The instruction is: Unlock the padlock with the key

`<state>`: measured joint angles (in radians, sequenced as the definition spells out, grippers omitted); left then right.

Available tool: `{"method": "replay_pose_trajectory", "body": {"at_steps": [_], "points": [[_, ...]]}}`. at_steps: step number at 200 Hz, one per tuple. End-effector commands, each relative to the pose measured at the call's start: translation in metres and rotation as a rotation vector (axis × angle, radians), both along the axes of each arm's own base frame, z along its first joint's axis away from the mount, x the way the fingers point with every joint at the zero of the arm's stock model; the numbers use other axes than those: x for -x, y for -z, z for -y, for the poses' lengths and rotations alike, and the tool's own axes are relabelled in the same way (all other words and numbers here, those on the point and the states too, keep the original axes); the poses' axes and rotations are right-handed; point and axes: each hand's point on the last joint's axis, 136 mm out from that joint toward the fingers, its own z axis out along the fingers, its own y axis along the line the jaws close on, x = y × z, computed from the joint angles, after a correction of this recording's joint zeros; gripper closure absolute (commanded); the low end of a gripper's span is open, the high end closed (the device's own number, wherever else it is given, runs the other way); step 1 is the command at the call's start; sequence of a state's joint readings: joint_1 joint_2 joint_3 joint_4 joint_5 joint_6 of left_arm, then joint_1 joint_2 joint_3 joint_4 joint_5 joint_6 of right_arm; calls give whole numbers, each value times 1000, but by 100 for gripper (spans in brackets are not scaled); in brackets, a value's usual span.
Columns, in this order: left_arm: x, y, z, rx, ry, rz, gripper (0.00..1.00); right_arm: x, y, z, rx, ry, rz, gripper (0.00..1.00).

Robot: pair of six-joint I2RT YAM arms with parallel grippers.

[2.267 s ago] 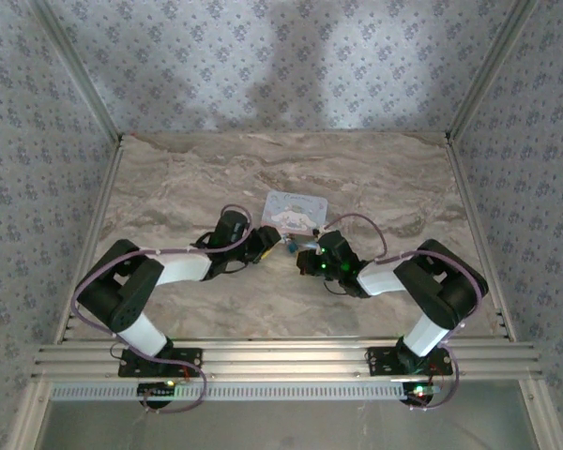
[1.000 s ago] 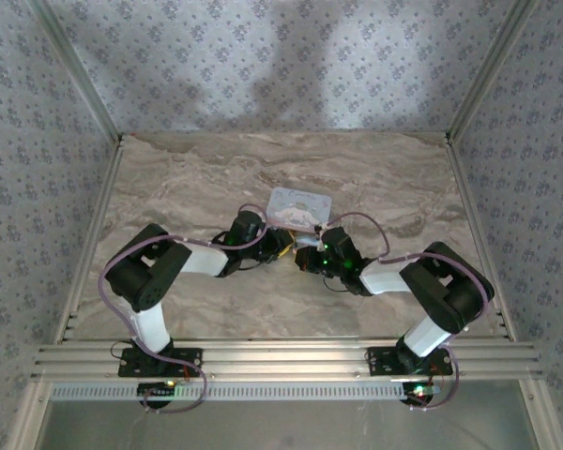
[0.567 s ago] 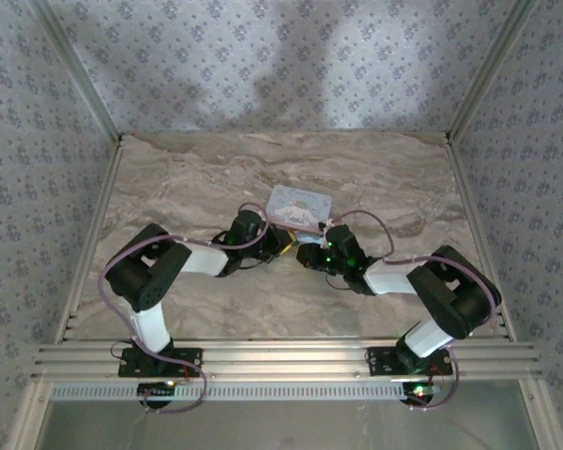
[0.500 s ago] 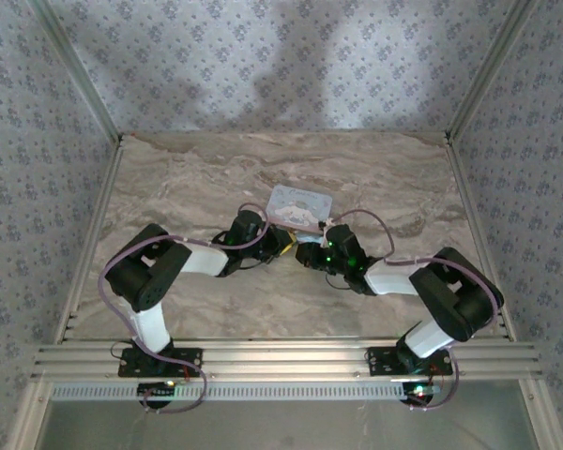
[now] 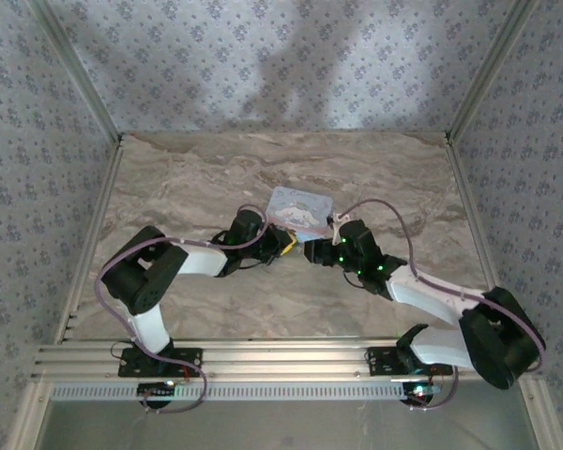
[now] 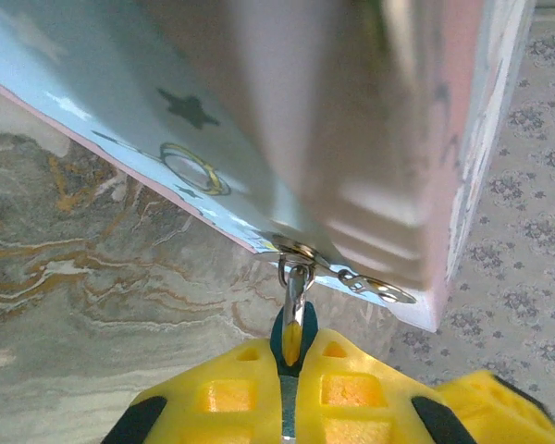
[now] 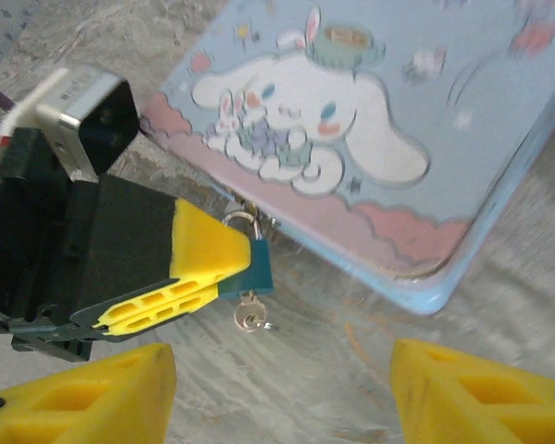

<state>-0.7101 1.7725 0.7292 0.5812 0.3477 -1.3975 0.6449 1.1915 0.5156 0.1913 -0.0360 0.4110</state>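
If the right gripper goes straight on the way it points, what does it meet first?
Probably the key, beside the padlock that the left gripper holds; the tin lies beyond. Depth is unclear.

top view high, looking down, both wrist views close, sharing padlock (image 7: 257,266) and tin (image 7: 370,111)

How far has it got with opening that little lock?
Done: the left gripper is shut on the padlock, and the key sits at its bottom end, seemingly in the keyhole. In hand: the right gripper stands open, off the key. Left: the shackle is looped through the clasp of the tin, with no sign that it has sprung.
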Motion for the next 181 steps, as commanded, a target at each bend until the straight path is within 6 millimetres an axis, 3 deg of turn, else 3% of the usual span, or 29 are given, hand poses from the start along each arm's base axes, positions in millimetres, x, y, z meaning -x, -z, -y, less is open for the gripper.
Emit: {"method": "replay_pose_trajectory", "body": {"at_steps": [1,31,58,138,181], "points": [[1,-29,9,65,14,18,100,-3,-20,12,228,-73,189,34],[2,-31,9,75,9,-2,100,8,-36,-5,432,-268,472,32],[3,-33,11,90,7,-19,100,19,-26,-16,680,-443,660,27],[3,-35,13,116,4,-38,100,13,16,-28,825,-549,678,28],[4,-35,13,123,4,-45,100,7,30,-35,834,-557,669,39]]}}
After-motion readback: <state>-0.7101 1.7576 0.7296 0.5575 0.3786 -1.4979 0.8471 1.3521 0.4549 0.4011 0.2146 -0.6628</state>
